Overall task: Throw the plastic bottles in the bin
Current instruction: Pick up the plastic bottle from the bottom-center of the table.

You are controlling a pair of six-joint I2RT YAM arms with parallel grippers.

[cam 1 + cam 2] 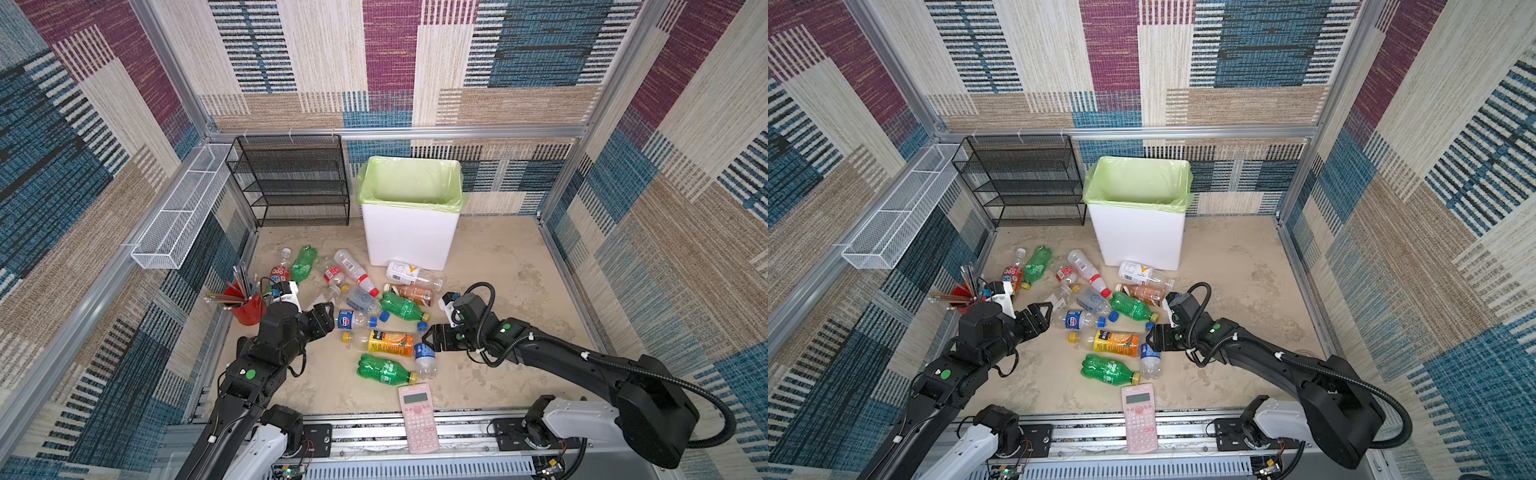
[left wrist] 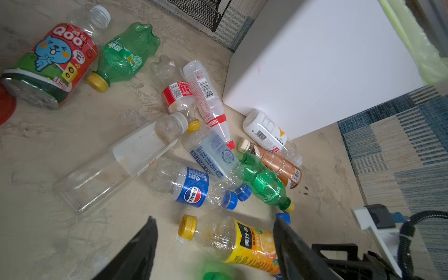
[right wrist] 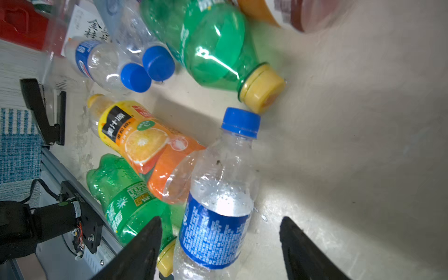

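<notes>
Plastic bottles: look empty, so light, crushable, slippery; scattered at six o'clock of the bin.
Left gripper: jaws apart, empty, beside Pepsi bottle.
Right gripper: jaws apart astride blue-capped water bottle, seemingly not touching.
Hold: mid-body, at label.

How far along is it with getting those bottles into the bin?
Barely started. Done: no bottle shows in the bin, though its bottom is hidden. In hand: nothing gripped; the open right gripper straddles a blue-labelled bottle, the open left gripper hovers by an orange-labelled bottle. Left: about a dozen bottles lying loose.
</notes>
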